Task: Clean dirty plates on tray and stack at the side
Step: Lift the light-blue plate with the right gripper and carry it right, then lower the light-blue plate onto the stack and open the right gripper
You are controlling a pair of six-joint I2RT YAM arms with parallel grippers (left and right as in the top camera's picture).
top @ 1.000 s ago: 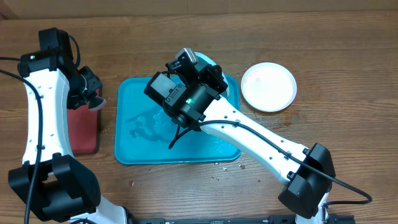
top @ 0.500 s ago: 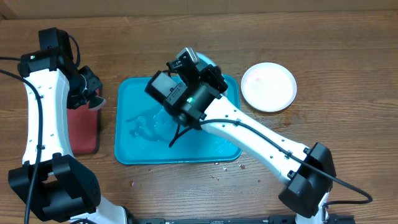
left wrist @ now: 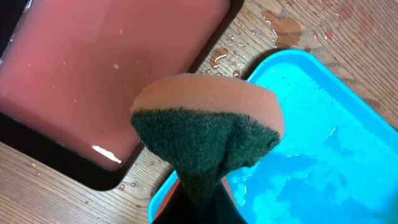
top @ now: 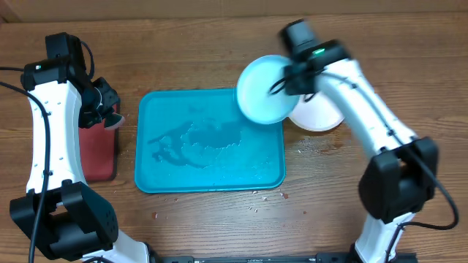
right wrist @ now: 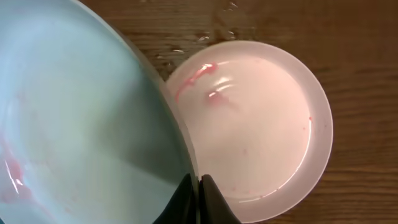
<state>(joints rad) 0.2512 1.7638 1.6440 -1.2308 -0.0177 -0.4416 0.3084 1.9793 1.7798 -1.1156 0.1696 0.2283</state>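
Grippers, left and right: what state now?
Left gripper: shut on the sponge.
Right gripper: shut on the pale blue plate, at its rim.

Both arms are white with black joints. The left arm (top: 58, 139) has a black cable (top: 48, 146) running along it. The right arm (top: 365, 102) has a small green light (top: 319, 51) near its black wrist. The right tool (right wrist: 199, 190) has thin dark tips.
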